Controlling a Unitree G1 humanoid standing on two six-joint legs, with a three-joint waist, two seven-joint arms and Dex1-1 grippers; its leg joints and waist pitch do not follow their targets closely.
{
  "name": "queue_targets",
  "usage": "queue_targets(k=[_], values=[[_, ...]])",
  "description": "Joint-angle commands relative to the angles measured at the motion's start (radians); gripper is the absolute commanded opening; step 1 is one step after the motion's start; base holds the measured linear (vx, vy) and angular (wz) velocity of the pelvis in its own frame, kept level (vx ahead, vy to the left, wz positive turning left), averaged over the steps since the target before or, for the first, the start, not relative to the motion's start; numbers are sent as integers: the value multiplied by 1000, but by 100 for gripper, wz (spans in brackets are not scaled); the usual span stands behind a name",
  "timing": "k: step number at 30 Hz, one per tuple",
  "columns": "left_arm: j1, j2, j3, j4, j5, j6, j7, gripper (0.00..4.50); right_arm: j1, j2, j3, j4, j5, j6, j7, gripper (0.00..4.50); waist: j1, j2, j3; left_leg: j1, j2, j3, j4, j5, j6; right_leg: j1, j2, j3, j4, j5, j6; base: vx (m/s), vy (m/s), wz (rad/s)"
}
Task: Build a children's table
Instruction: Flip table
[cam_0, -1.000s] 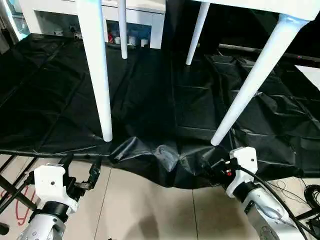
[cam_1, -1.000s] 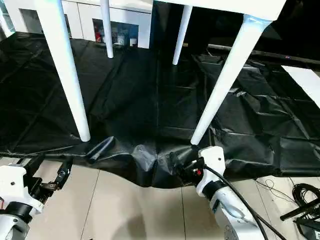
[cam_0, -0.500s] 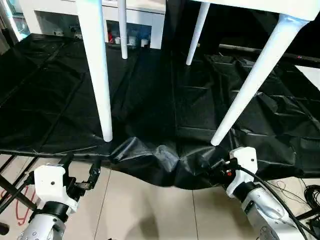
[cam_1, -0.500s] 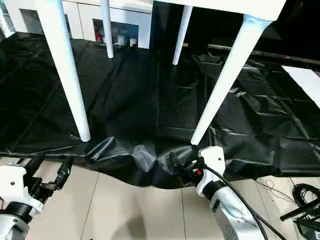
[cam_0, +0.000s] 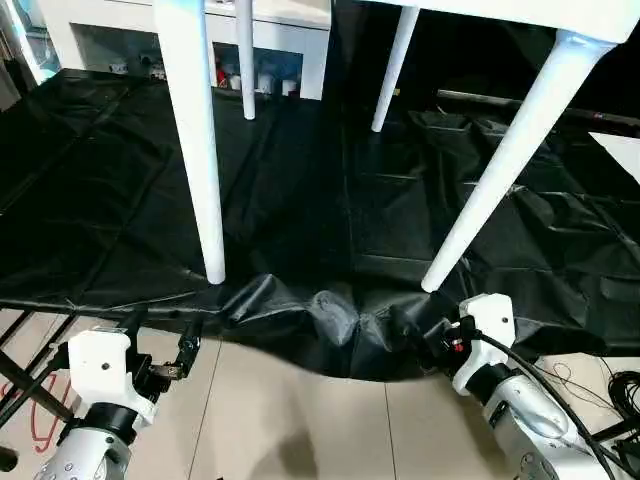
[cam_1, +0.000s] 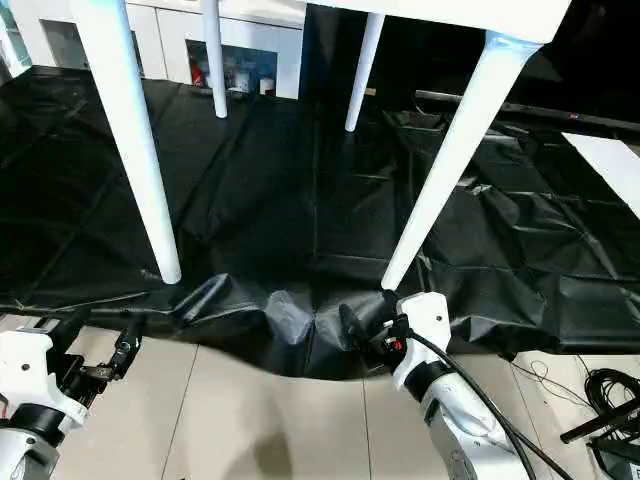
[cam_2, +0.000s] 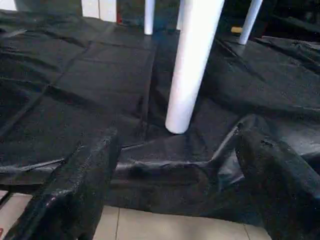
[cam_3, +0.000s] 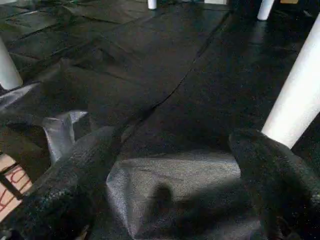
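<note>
white plastic children's table stands upright on a black sheet spread over the floor, tabletop at the upper edge of the head views, four legs with long axes running down from it and tapering toward the feet. near left leg close to vertical, foot just inside the sheet's near edge; near right leg splayed, foot also by that near edge. the two far legs meet the sheet further back, in front of a white cabinet. sheet's near edge is bunched into folds between the two near feet. left gripper released, fingers spread, empty, over bare tile floor just off the sheet. right gripper released, empty, at the rumpled near edge beside the near right foot.
</note>
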Motion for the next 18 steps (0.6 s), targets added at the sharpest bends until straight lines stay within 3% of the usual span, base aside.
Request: queue_targets(k=[1, 18], values=[[-3, 3, -9, -15, 0, -5, -6, 413, -5, -10, -4, -13, -6, -1, -1, 400, 0, 18, -24, -5, 80, -39, -82, -196, 18, 20, -127, 72, -87, -196, -93, 0, 0, 0], [-3, 3, -9, -15, 0, -5, -6, 413, -5, -10, -4, -13, -6, -1, -1, 400, 1, 18, -25, -5, 80, -39, -82, -188, 20, 21, -128, 72, -85, -176, -95, 0, 0, 0]])
